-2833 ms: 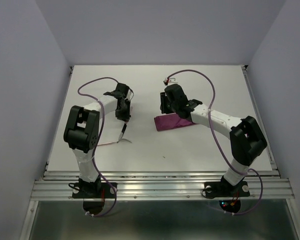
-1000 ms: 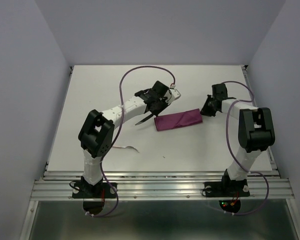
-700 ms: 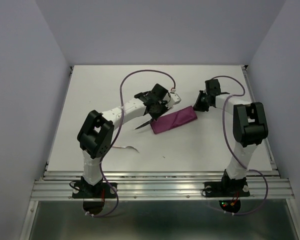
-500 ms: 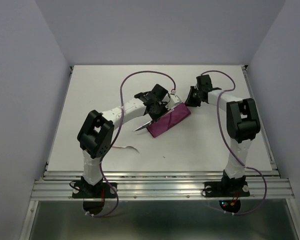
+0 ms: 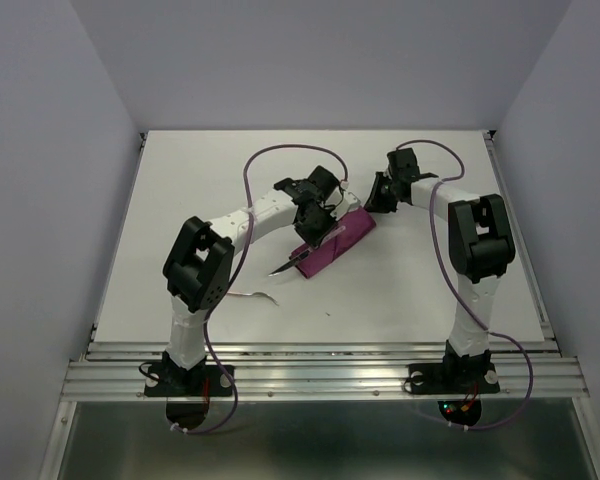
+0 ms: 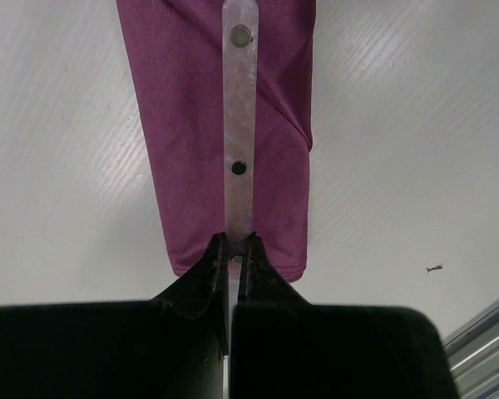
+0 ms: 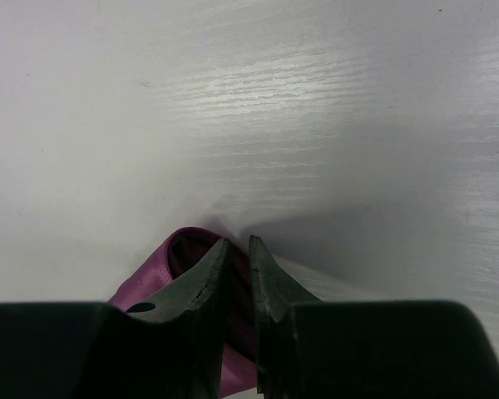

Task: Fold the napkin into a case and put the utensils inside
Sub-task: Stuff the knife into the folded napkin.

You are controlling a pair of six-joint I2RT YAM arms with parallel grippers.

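The napkin, folded into a narrow burgundy case [image 5: 340, 243], lies slantwise at mid-table. My left gripper [image 5: 318, 222] hovers over it, shut on a knife [image 5: 285, 266] whose blade points down-left past the case's lower end. In the left wrist view the gripper [image 6: 235, 238] clamps the knife's riveted strip [image 6: 239, 108], which lies along the top of the case [image 6: 183, 166]. My right gripper [image 5: 372, 200] is at the case's upper right end. In the right wrist view it [image 7: 235, 243] is shut on the lifted cloth [image 7: 162, 266]. The second utensil [image 5: 252, 296] lies on the table by the left arm.
The white table [image 5: 430, 290] is walled on three sides, with a metal rail [image 5: 320, 365] along its near edge. Purple cables [image 5: 280, 152] loop above both arms. A small dark speck [image 5: 328, 314] lies near the front.
The left gripper has carried the knife from the table's left to over the case. The right gripper has taken the case's right end and swung it left and back, turning the case diagonal.
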